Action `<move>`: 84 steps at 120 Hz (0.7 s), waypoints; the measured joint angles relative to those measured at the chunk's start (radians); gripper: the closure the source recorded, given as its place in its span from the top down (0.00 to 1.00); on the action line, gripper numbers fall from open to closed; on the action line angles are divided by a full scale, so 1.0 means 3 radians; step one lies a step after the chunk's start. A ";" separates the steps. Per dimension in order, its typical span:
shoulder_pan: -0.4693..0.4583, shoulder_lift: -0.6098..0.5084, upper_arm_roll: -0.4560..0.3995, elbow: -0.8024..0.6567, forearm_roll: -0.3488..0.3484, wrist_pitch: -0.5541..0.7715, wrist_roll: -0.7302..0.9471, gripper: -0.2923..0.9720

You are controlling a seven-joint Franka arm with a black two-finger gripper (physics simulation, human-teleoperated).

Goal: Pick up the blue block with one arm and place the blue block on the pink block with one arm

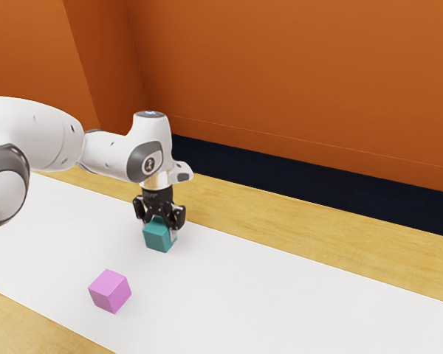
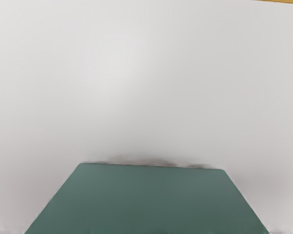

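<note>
**Gripper closes on the blue block, pink block waits nearby**

In the exterior view the white arm [image 1: 111, 151] comes in from the exterior view's left and points its hand straight down over the white table cover [image 1: 295, 295]. The black gripper [image 1: 160, 223] sits low over the blue block [image 1: 159, 240], which renders as a teal green. Its two fingers straddle the upper part of the block and press on it from opposite sides, pinching it between them. The block's base is at, or just above, the white cover; the pictures do not settle which.

The pink block [image 1: 109, 290] lies on the same white cover, at about 7 o'clock from the blue block in the exterior view. It is near the blue block but clearly apart from it, and nothing is on top of it.

Bare wooden tabletop [image 1: 340, 228] runs along the cover's far edge, at 12 to 3 o'clock from the gripper. Beyond it stand a dark baseboard [image 1: 317, 181] and an orange wall [image 1: 295, 74].

In the wrist view the block's flat teal top face spreads wide just under the hand. A thin dark shadow lines the block's far edge where it meets the white cover.
</note>
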 joint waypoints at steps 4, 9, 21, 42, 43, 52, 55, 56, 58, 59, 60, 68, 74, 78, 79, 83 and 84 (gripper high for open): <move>0.0000 -0.0030 -0.0003 0.0000 0.0001 -0.0038 0.0003 0.55; -0.0001 -0.0076 -0.0006 0.0000 0.0001 -0.0083 0.0009 0.54; -0.0002 -0.0203 -0.0014 -0.0019 -0.0002 -0.0186 0.0030 0.53; -0.0046 -0.0673 0.0009 -0.0408 -0.0085 -0.0326 0.0117 0.53; -0.0046 -0.0704 0.0011 -0.0434 -0.0089 -0.0333 0.0123 0.53; -0.0046 -0.0977 0.0050 -0.0671 -0.0112 -0.0389 0.0169 0.53; -0.0044 -0.1049 0.0058 -0.0742 -0.0117 -0.0404 0.0184 0.53; -0.0044 -0.1072 0.0060 -0.0766 -0.0119 -0.0408 0.0189 0.53; -0.0044 -0.1118 0.0063 -0.0814 -0.0121 -0.0417 0.0199 0.53; -0.0044 -0.1140 0.0064 -0.0838 -0.0123 -0.0421 0.0204 0.53; -0.0044 -0.1159 0.0065 -0.0859 -0.0124 -0.0425 0.0208 0.53; -0.0046 -0.1323 0.0070 -0.1017 -0.0129 -0.0456 0.0247 0.53; -0.0056 -0.1434 0.0092 -0.1129 -0.0127 -0.0483 0.0275 0.53; -0.0054 -0.1493 0.0101 -0.1186 -0.0123 -0.0503 0.0293 0.53; -0.0052 -0.1509 0.0102 -0.1200 -0.0122 -0.0509 0.0298 0.53; -0.0047 -0.1561 0.0108 -0.1248 -0.0117 -0.0532 0.0318 0.53; -0.0045 -0.1572 0.0109 -0.1260 -0.0116 -0.0538 0.0323 0.53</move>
